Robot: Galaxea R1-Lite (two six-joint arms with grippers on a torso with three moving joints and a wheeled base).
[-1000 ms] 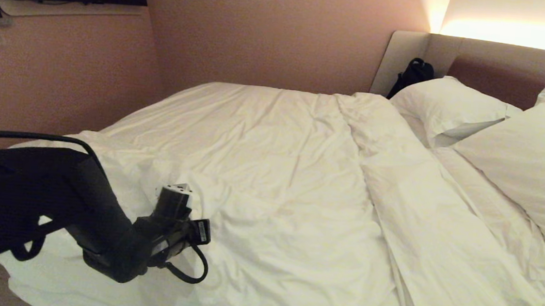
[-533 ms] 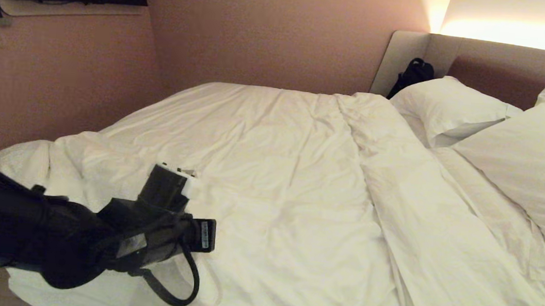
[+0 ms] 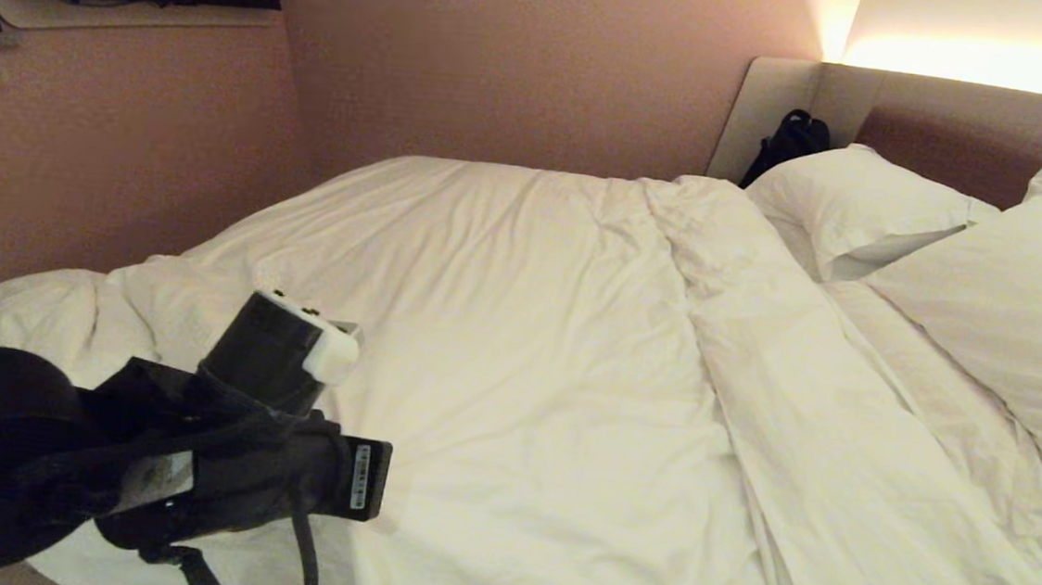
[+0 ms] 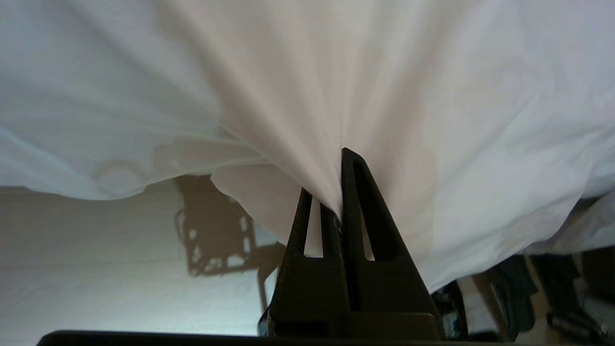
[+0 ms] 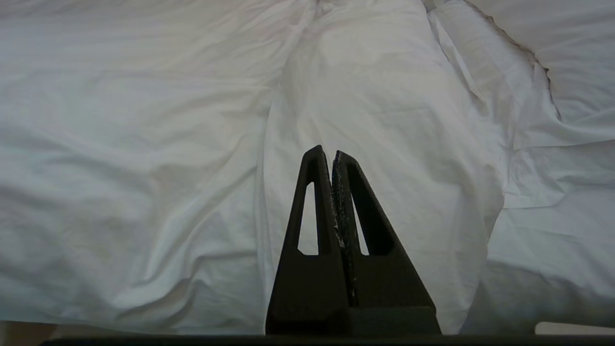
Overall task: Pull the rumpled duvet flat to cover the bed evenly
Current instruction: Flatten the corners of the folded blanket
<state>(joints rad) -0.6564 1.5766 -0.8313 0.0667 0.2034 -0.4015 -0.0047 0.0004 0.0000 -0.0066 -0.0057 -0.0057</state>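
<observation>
The duvet is shown spread over most of the bed, with a long raised fold running from the far side toward the near edge beside the 2 pillows, and a bunched corner at the foot end near the wall. In the left wrist view, the left gripper is seen closed on a pinch of the duvet's edge, the cloth fanning out taut from between the fingertips; beneath the lifted edge, a bare stretch of floor is visible. In the head view only the arm's wrist is seen, low at the near foot corner. The right gripper is held closed and empty above the fold, apart from the cloth.

The step in hand is judged to be the pull on the foot-end edge. The next move appears to call for a release of the edge soon, with the corner still bunched.
</observation>
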